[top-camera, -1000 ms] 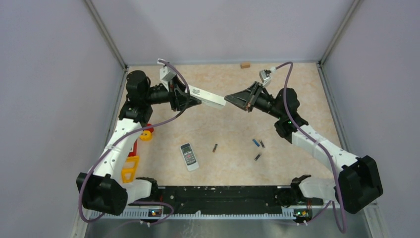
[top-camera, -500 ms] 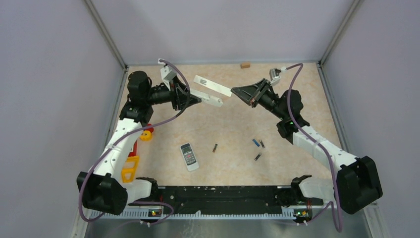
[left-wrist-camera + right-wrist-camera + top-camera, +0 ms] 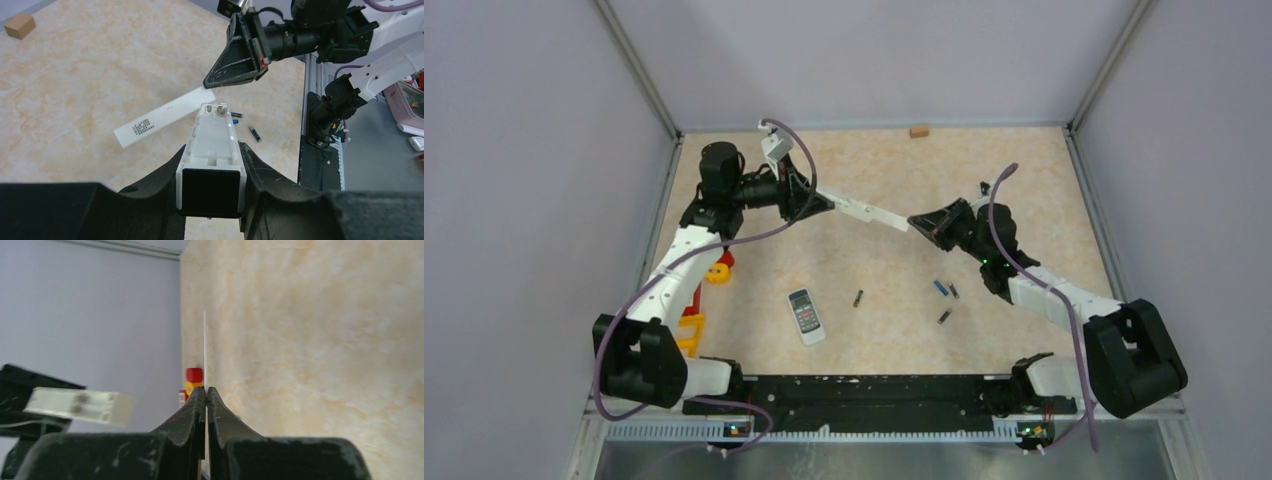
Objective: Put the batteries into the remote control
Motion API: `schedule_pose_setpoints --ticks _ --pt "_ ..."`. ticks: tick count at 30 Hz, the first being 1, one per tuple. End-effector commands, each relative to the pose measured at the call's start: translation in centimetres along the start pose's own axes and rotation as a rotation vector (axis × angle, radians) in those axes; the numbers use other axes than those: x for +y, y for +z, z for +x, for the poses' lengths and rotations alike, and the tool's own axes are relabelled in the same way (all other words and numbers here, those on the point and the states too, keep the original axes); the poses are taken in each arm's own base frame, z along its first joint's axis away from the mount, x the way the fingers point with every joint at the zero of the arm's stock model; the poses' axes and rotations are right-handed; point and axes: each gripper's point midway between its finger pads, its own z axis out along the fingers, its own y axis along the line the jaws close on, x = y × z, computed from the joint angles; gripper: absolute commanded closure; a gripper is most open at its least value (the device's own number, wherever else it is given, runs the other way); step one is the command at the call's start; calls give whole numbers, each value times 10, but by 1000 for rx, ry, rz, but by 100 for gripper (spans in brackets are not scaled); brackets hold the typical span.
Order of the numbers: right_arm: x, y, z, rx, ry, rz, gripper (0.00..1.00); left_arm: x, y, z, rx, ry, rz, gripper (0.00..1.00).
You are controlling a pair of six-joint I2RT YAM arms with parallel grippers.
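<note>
My left gripper (image 3: 825, 200) is shut on a long white remote control (image 3: 849, 207), which sticks out toward the middle. In the left wrist view its open battery bay (image 3: 214, 135) faces up, with two metal contacts at the far end. My right gripper (image 3: 914, 220) is shut on the thin white battery cover (image 3: 160, 121), seen edge-on between its jaws (image 3: 204, 340). The cover hangs just past the remote's free end. Several batteries lie on the table: one dark (image 3: 857, 298), one bluish (image 3: 940, 287), and two more dark ones (image 3: 954, 291) (image 3: 944, 316).
A second, smaller grey remote (image 3: 804, 316) lies face up near the front. A red and yellow toy (image 3: 717, 268) and a yellow frame (image 3: 686, 340) sit by the left arm. A small wooden block (image 3: 918, 130) rests at the back wall.
The cover has come off the remote in my right gripper, which has swung down and nearer with it. My left arm has come down a little, still holding the remote.
</note>
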Motion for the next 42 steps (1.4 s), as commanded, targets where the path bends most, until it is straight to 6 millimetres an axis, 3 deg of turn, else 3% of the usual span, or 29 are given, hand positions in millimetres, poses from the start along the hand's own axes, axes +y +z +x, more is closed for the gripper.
schedule_pose_setpoints --ticks 1,6,7,10,13,16,20,22,26,28,33,37,42 --pt "-59 2 2 -21 -54 177 100 -13 -3 -14 -24 64 58 100" --pt "-99 -6 -4 -66 -154 317 99 -24 -6 -19 -38 93 85 100" --pt "-103 -7 -5 -64 -169 336 95 -26 -6 -20 -40 98 90 100" --pt "-102 -11 -8 -62 -207 361 71 -32 -8 -23 -46 110 105 100" --pt "-88 -15 -14 -66 -252 349 39 -38 -10 -27 -56 124 122 100" --pt "-57 -14 -14 -12 -327 265 27 -43 -11 -31 -65 136 135 100" --pt "25 -15 9 130 -357 -75 22 -57 -12 -33 -66 142 190 100" --pt "68 -24 19 171 -291 -250 18 -64 -14 -34 -71 163 206 100" --pt "117 -43 17 155 12 -417 14 -76 -18 -39 -83 201 227 100" --pt "134 -49 17 147 92 -477 13 -79 -19 -42 -91 212 232 100" --pt "171 -47 40 270 179 -565 12 -86 -17 -55 -126 226 243 100" --pt "186 -46 52 334 245 -634 13 -83 -14 -63 -158 223 224 100" --pt "202 -55 53 372 309 -738 31 -84 -13 -68 -184 214 215 100"
